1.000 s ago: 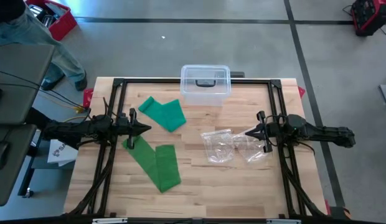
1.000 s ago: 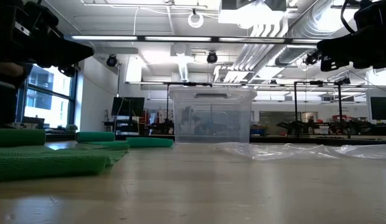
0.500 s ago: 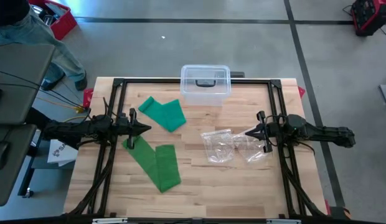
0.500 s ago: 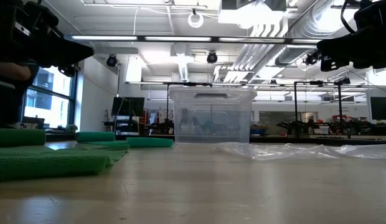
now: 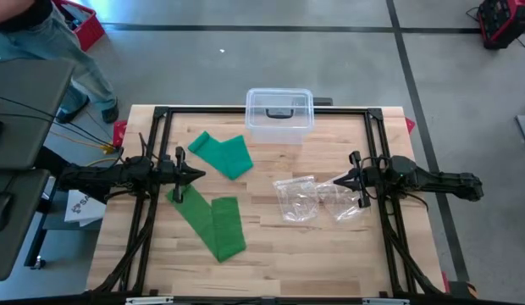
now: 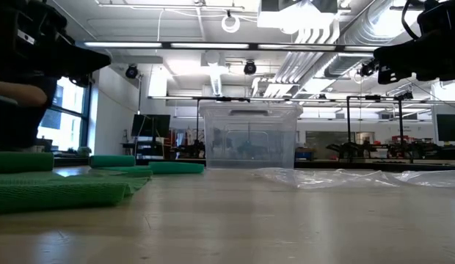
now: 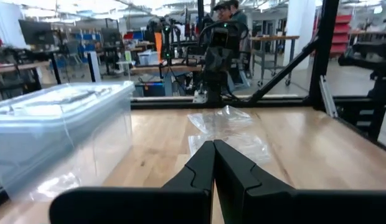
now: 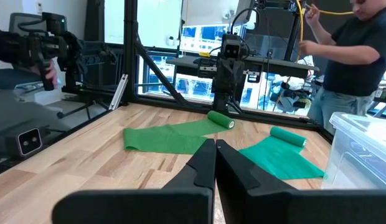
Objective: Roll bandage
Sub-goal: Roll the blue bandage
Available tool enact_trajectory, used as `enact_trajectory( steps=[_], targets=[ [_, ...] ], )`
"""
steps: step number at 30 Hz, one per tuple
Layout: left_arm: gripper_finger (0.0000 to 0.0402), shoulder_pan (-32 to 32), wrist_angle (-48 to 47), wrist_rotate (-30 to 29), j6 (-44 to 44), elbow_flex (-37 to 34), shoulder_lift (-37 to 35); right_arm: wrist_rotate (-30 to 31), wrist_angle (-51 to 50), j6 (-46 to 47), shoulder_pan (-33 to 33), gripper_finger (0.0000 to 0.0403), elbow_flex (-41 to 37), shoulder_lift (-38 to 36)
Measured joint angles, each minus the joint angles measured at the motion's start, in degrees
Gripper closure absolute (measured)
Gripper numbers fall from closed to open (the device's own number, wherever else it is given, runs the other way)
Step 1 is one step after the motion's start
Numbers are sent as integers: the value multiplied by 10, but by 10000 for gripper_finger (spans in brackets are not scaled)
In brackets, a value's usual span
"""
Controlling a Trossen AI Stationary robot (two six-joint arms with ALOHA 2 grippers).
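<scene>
Two green bandages lie on the table, each partly unrolled. One lies at the far left, its rolled end toward the left edge. The other lies nearer the front, its rolled end just below my left gripper. My left gripper is shut and hovers above the table between them. My right gripper is shut and hovers at the right, above clear plastic bags.
A clear lidded plastic box stands at the table's far edge, middle. Black frame rails run along the left, right and far sides. A person stands off the table's far left corner. Bare wood lies at the front.
</scene>
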Motion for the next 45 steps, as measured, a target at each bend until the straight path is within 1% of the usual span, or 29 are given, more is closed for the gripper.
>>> enact_trajectory(
  steps=[4,11,16,19,21,24,26,28,29,31,32,34,35,36,37,38,40,42,43,45],
  targets=[
    [396,0,7,0,-21,0,0,0,0,0,0,402,0,0],
    [396,0,8,1,-84,0,0,0,0,0,0,402,0,0],
    [396,0,9,2,-92,0,0,0,0,-8,0,402,0,0],
    [396,0,9,2,-92,0,0,0,0,-42,0,402,0,0],
    [396,0,9,2,-92,0,0,0,8,-100,0,402,0,0],
    [396,0,9,2,-92,0,0,1,56,-171,0,402,0,0],
    [396,0,9,2,-92,0,0,16,117,-198,-1,402,0,1],
    [396,0,9,2,-92,0,0,24,218,-205,-2,402,0,1],
    [396,0,9,2,-94,0,0,14,281,-180,-1,402,0,1],
    [396,0,9,2,-104,0,0,-3,419,-81,0,402,0,3],
    [396,0,9,2,-109,0,0,3,483,-32,0,402,0,3],
    [396,0,9,2,-117,0,0,40,593,63,0,402,0,3],
    [396,0,9,2,-117,0,0,61,626,92,0,402,1,3],
    [396,0,9,2,-117,0,0,82,637,118,0,402,3,3],
    [396,0,9,2,-117,0,0,102,616,137,0,402,9,3],
    [396,0,9,2,-119,0,0,122,561,151,0,402,20,6],
    [396,0,9,2,-129,0,0,166,386,197,0,402,52,27],
    [396,0,9,1,-140,0,0,215,221,271,0,402,91,75],
    [396,0,9,1,-142,0,0,233,162,305,0,402,110,106],
    [396,0,9,1,-141,0,0,250,99,342,0,402,139,173]
  ],
)
